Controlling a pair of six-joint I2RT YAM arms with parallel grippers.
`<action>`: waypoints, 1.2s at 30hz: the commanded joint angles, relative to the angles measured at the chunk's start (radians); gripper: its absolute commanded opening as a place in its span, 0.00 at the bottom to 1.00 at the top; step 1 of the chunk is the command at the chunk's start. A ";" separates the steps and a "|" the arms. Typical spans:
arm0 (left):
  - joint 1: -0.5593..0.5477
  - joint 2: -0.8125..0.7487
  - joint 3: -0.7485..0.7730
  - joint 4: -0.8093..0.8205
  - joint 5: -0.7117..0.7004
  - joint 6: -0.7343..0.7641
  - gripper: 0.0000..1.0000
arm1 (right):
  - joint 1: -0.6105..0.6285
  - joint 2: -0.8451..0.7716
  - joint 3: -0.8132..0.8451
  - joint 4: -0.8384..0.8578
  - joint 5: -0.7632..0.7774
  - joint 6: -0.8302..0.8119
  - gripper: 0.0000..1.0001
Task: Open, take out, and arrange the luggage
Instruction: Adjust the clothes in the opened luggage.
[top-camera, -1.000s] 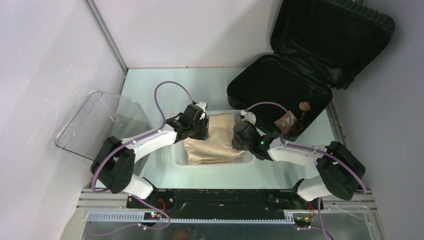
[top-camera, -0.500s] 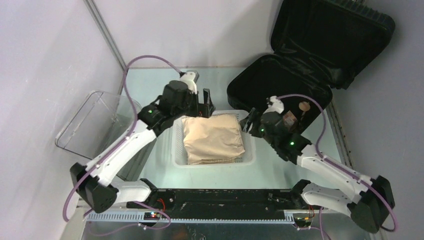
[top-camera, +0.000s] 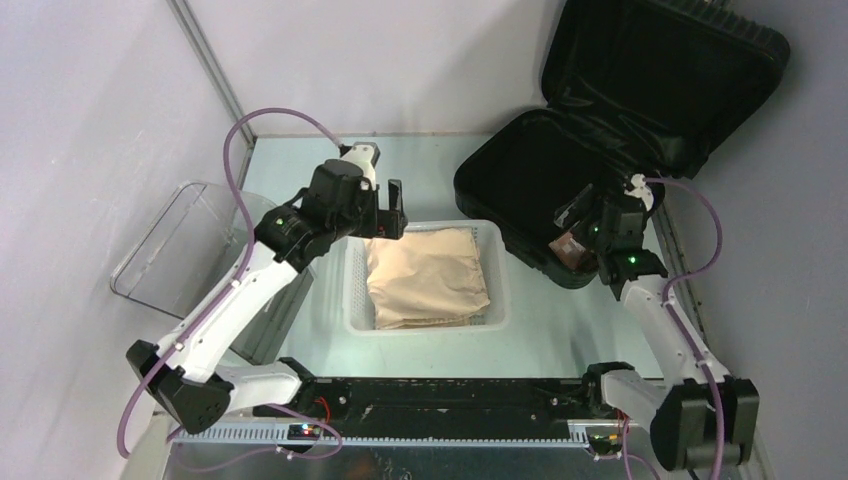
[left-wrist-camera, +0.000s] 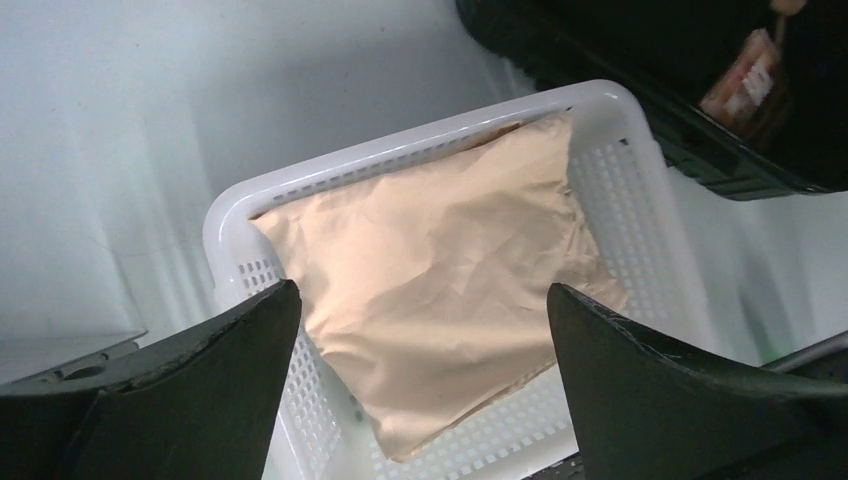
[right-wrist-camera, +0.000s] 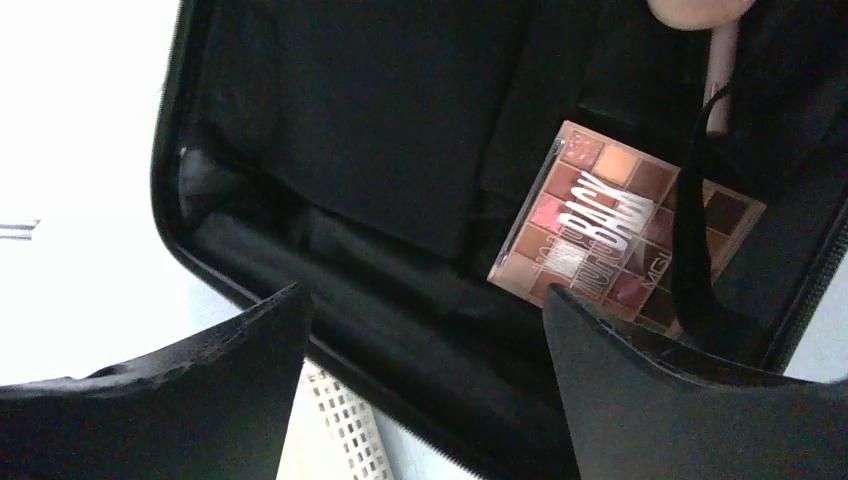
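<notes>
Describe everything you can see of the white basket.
The basket is white plastic, rectangular with rounded corners, its walls punched with small holes. It sits flat on the table, open side up. A folded tan cloth lies inside, filling most of it. Its far right corner comes close to the open suitcase; contact can't be judged.

A tan folded cloth (top-camera: 425, 275) lies in the white perforated plastic basket (top-camera: 425, 324). Just behind and right of the basket sits the large black hard-shell suitcase (top-camera: 530, 170), lid raised (a multi-coloured rectangular eyeshadow palette (right-wrist-camera: 600, 220) lies inside, nearest the basket). A clear plastic bin (top-camera: 200, 235) lies left of the basket.
</notes>
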 joint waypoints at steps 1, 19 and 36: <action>0.021 0.021 0.050 -0.048 0.022 0.049 1.00 | -0.095 0.085 0.028 0.100 -0.158 -0.029 0.82; 0.018 0.212 0.221 0.124 0.198 0.131 0.92 | -0.247 0.494 0.280 0.169 -0.237 -0.088 0.80; 0.018 0.602 0.477 0.296 0.285 0.093 0.89 | -0.246 0.730 0.378 0.294 -0.292 -0.005 0.61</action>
